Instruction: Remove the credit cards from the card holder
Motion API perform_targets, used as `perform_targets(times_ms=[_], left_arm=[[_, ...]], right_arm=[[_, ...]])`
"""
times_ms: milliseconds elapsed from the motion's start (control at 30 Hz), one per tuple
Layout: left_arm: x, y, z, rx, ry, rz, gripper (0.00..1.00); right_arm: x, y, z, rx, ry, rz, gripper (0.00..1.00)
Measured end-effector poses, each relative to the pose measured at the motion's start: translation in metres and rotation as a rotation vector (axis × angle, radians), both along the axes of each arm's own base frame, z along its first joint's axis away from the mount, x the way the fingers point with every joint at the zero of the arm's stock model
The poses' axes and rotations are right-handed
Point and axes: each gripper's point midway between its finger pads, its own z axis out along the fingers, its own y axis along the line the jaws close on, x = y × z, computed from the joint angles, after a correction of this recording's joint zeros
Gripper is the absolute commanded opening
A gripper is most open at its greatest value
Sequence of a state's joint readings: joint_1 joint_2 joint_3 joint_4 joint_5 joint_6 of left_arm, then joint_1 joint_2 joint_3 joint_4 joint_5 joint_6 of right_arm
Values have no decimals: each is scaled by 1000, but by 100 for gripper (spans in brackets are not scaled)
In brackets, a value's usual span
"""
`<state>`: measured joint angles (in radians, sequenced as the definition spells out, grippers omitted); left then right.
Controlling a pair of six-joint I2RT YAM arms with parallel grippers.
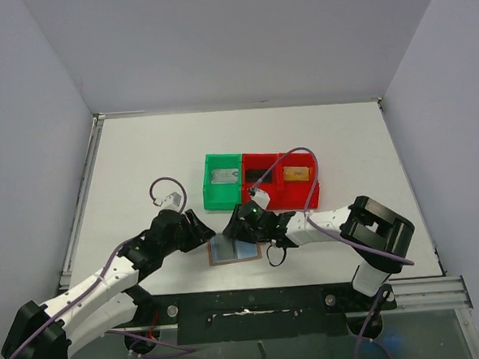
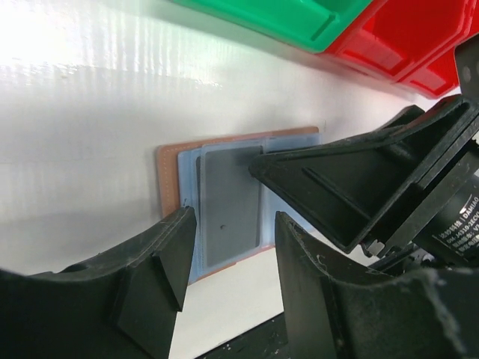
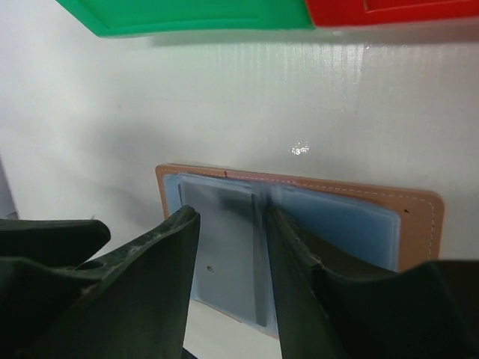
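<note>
— Credit card (image 2: 232, 202), grey: where do we find it?
— In the left pocket of the open card holder (image 2: 168, 176), flat on the tabletop (image 1: 140, 153). Left tool (image 2: 236, 232) spread, over the holder's left edge; right tool (image 3: 232, 217) spread above the card, pinching nothing.
— Our advice?
— Left pins the holder; right slides the card outwards.

"Where does the top view sit?"

"High above and behind the arm bases, looking down on the whole table (image 1: 140, 153) from far off."

"And the wrist views?"

"Both sit low and very near, looking past their own fingers towards the far side. All three views share the card holder (image 1: 234, 249), the green bin (image 1: 223, 201) and the red bin (image 1: 293, 199)."
</note>
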<state>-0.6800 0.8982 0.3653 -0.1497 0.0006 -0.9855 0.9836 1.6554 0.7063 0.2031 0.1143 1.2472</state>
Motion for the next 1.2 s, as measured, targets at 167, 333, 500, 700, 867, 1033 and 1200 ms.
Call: perform_targets(times_ms=[167,333,500,700,867,1033,1200], left_arm=[[2,12,3,29,-24,49,45],[2,20,0,56,-23,74,45],[2,21,-1,64,-20,80,45],[2,20,-2,61,-14,77,45],[0,14,-4,49,0,54,45],[-2,1,-9,7,15,4,45],[-8,-6,-17,-8,49,-36,45]], right_arm=[[0,6,-1,-167,-6,30,44],[2,13,-4,-304,-10,43,39],[3,10,-8,-430,-17,45,25],[8,15,-9,-510,-42,63,7],[11,6,-11,-423,-49,42,0],[11,3,-14,-198,-10,4,0],[9,2,-15,-16,27,-26,0]])
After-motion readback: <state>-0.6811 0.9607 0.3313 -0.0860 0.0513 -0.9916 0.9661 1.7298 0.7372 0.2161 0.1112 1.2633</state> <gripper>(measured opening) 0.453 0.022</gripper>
